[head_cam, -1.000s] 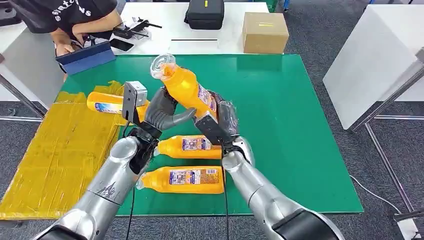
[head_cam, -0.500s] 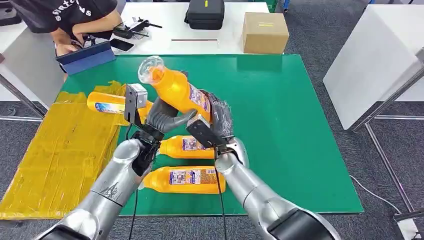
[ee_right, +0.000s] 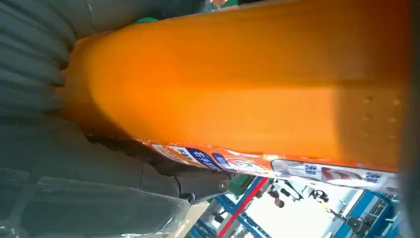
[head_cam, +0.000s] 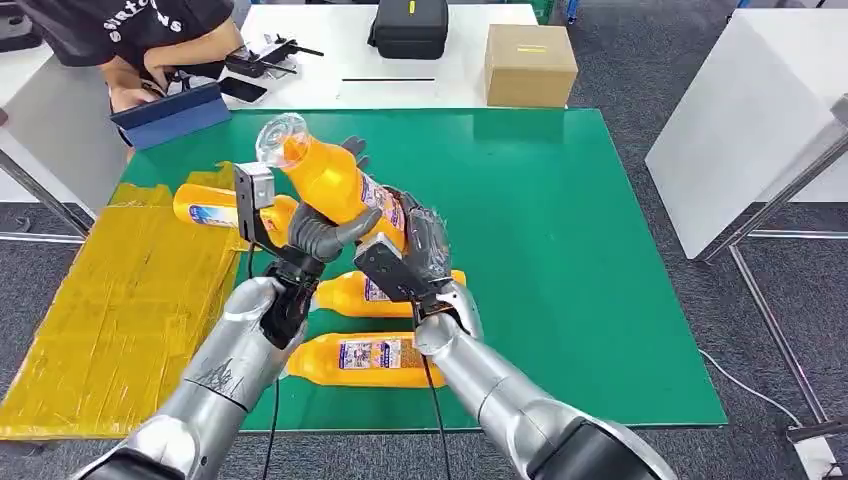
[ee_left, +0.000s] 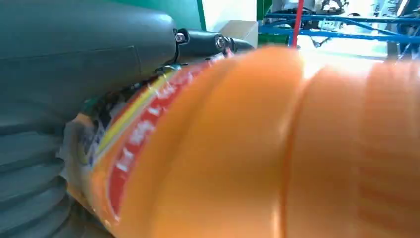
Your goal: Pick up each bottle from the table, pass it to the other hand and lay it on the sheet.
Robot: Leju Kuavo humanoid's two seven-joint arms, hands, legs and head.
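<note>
The head view looks forward and down from high on the robot, taking in the whole green table (head_cam: 600, 250) with both arms rising from below. Each wrist view sits close behind its own hand, so near that the orange bottle (ee_left: 277, 148) between the two hands is blurred. All three views share that bottle, raised above the table in front of the robot.

A plain brown cardboard box (head_cam: 530, 63) sits at 1 o'clock on the white table (head_cam: 330, 60). A black zippered case (head_cam: 409, 27) lies at 12 o'clock. At 10 o'clock, a person (head_cam: 140, 40) holds a blue folder (head_cam: 172, 114).
</note>
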